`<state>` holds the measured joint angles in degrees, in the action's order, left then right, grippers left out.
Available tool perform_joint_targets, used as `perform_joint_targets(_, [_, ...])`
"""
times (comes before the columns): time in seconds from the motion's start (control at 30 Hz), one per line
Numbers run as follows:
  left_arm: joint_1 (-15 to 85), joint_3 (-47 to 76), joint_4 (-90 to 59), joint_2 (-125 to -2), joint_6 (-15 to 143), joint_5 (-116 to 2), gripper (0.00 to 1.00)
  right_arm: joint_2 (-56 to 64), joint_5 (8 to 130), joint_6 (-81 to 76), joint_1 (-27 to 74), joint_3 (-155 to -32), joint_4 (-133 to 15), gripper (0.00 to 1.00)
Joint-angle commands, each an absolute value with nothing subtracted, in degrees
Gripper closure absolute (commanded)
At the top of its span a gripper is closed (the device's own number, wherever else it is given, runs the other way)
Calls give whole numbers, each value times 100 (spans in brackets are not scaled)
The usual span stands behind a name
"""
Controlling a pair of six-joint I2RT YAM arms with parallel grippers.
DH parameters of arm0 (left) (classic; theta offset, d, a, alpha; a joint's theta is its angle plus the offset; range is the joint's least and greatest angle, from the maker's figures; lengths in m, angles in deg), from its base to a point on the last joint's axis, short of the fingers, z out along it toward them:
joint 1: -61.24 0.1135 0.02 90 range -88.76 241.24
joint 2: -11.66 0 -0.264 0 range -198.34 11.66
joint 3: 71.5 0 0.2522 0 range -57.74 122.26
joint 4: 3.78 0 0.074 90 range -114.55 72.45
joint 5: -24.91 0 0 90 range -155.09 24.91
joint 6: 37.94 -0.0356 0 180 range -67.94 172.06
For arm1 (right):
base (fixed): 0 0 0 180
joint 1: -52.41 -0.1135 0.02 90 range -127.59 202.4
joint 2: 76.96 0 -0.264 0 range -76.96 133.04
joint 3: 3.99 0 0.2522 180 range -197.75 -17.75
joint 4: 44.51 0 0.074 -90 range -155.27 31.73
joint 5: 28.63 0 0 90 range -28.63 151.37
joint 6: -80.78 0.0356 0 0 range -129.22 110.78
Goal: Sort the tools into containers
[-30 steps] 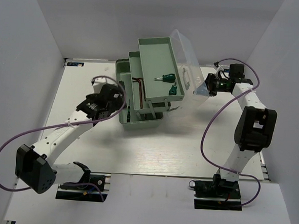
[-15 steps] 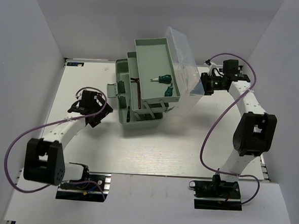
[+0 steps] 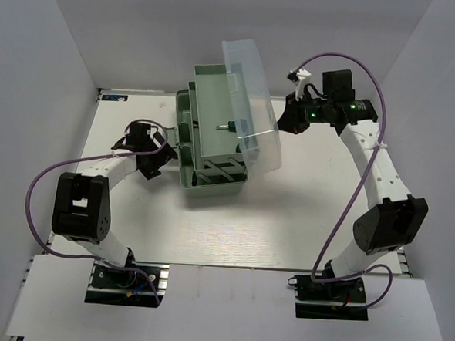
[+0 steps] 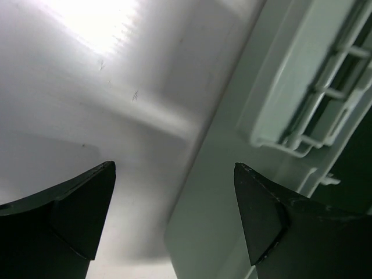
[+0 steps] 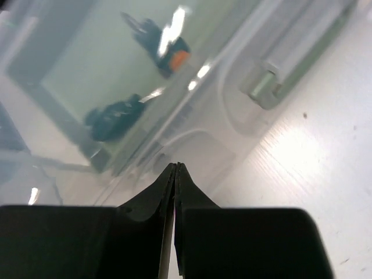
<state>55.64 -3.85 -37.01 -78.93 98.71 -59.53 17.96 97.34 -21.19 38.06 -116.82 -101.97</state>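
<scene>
The pale green cantilever toolbox (image 3: 182,172) stands at the back middle, its trays (image 3: 209,100) partly folded over the base. The clear lid (image 3: 251,95) leans over them, tilted. A stubby green-handled screwdriver (image 3: 229,126) shows in the upper tray through the lid. The right wrist view shows two dark green screwdrivers (image 5: 116,119) through the lid (image 5: 232,145). My right gripper (image 3: 286,118) is shut and empty, its tips (image 5: 175,167) against the lid's outer side. My left gripper (image 3: 160,157) is open beside the toolbox's left wall (image 4: 232,174), jaws either side of its edge (image 4: 174,224). The hex keys are hidden.
White walls close in the table (image 3: 302,214) at the back and both sides. Purple cables loop from both arms. The arm bases sit at the near edge.
The lid has swung left over the trays, and the trays have folded partway back over the base. My right gripper followed the lid leftward. My left gripper came down at the toolbox's left side.
</scene>
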Motion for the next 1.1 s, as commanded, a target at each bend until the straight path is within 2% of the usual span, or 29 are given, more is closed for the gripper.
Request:
perform_joint_targets(0.0, [5597, -62, -3653, -7956, 9785, -5788, 8, 1472, 9802, -2478, 3423, -12023, -10406, 94])
perform_joint_targets(0.13, [5650, 79, -3715, -8071, 9732, -5736, 8, 1419, 10178, -2575, 3194, -12032, -10494, 92])
perform_joint_targets(0.47, [5755, 739, -3908, -8625, 9512, -5630, 8, 1217, 11226, -2443, 2771, -12058, -10276, 79])
perform_joint_targets(0.57, [5808, 967, -3961, -8809, 9451, -5630, 8, 989, 10639, -2373, 2806, -12015, -9899, 78])
perform_joint_targets(0.63, [5808, 1177, -4066, -8984, 9389, -5577, 8, 936, 9629, -2346, 2867, -11883, -9721, 76])
perform_joint_targets(0.67, [5808, 1248, -4066, -9046, 9389, -5577, 8, 883, 9383, -2338, 2885, -11743, -9590, 70])
perform_joint_targets(0.7, [5808, 1405, -4066, -9108, 9328, -5516, 8, 813, 8632, -2329, 2946, -11568, -9467, 68])
perform_joint_targets(0.77, [5808, 1573, -4136, -9310, 9275, -5446, 8, 690, 8188, -2346, 3034, -11226, -9343, 60])
perform_joint_targets(0.93, [5808, 1899, -4478, -9451, 9134, -5506, 8, 347, 7755, -2399, 3184, -10407, -9228, 45])
perform_joint_targets(1.07, [5869, 1549, -4838, -8873, 9213, -6338, 6, 250, 7473, -2426, 3263, -10152, -9202, 28])
